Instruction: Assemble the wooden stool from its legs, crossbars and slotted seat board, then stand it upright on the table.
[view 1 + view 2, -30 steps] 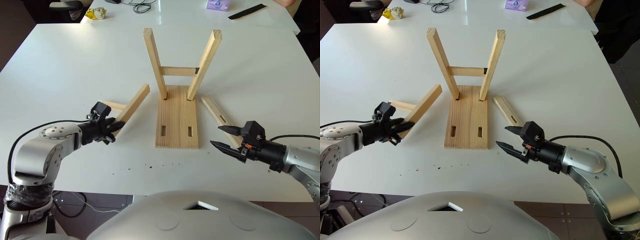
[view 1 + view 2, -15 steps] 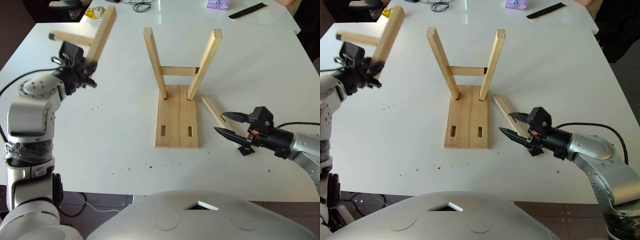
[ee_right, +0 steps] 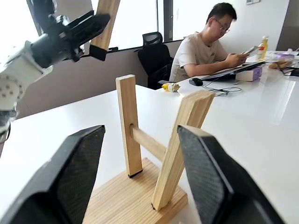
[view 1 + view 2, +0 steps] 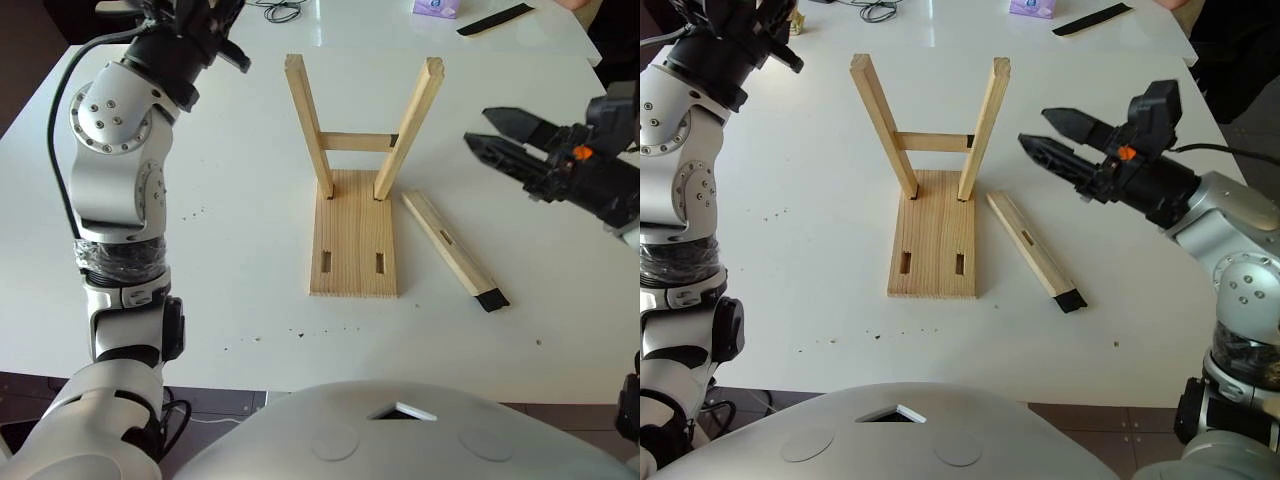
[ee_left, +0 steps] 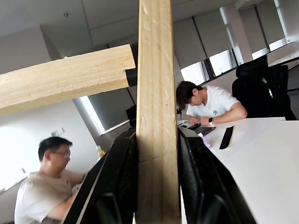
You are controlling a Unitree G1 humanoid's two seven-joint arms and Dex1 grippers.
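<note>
Leg [image 5: 158, 116] sits clenched in left jaws, held high; right jaws gape near upright leg frame [image 4: 355, 142].

The white tabletop [image 4: 200, 300] carries a scatter of dark specks [image 4: 300, 330] near its front edge. Toward its far side lie a crumpled yellow wrapper [image 3: 171, 87], a coiled black cable [image 4: 285, 12], a purple box [image 4: 437, 9] and a flat black strip [image 4: 493, 22]. A black office chair [image 3: 156, 56] stands beyond.

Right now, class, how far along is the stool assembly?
Done: two legs with a crossbar stand slotted into the seat board. In hand: left end effector grips a third leg with second crossbar; right end effector open. Left: near slots empty, fourth leg lies beside the board, stool not yet upright.
</note>
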